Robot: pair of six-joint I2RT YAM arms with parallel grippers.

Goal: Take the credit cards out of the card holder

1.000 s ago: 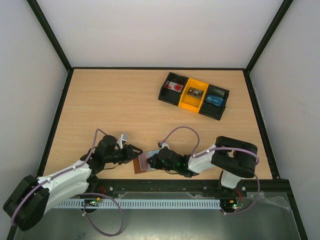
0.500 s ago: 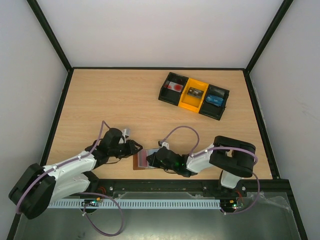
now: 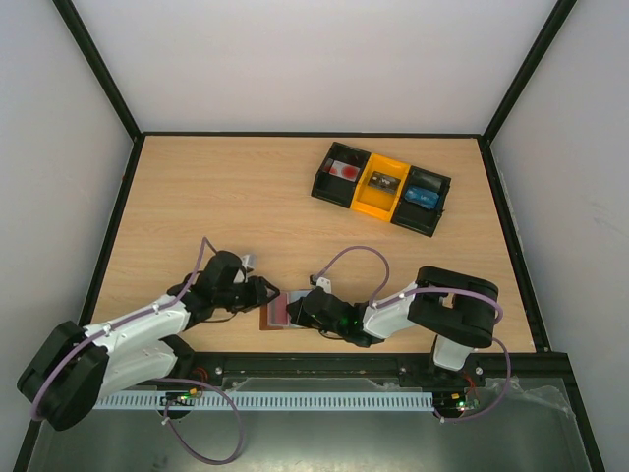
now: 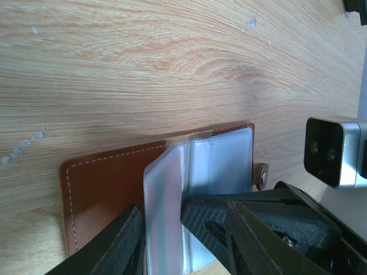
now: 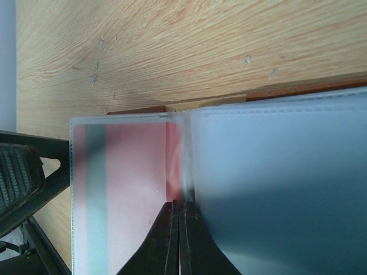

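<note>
**A:** Where's the card holder?

**B:** The card holder [image 4: 103, 183] lies spread open on the table [image 3: 226, 197]. It is at the near edge, between the two arms and a little left of the middle. Its snap tab [image 4: 261, 175] sticks out toward the right arm.

**A:** And the cards?

**B:** One credit card [image 5: 123, 189], red-pink with a grey stripe, sits inside a clear plastic page on the side nearer the left arm. The pale sleeve [image 5: 275, 172] next to it looks blue-grey, and I can't tell whether it holds a card.

**A:** What are the grippers doing?

**B:** The left gripper [image 4: 162, 211] has its jaws parted, and a raised sleeve [image 4: 163, 183] stands up between them. From the right wrist, one of its ribbed pads [image 5: 17, 169] sits just beside the red card's page, with bare wood between the two. The right gripper [image 5: 178, 212] is clenched tight, its tips at the seam where the two pages meet. I can't tell whether it pinches any plastic there.

**A:** Anything in the way?

**B:** Both grippers crowd the holder. From above, the right one covers much of it, so only a brown corner, a pink patch and part of the pale sleeve show. In the left wrist view, the right arm's camera block [image 4: 335, 152] sits just past the snap tab.

**A:** Further out?

**B:** A tray of bins [image 3: 378, 210] stands well apart at the back right. It has a yellow bin between two black ones, with a red item [image 3: 344, 170] in one black bin and a blue item [image 3: 425, 196] in the other.
</note>
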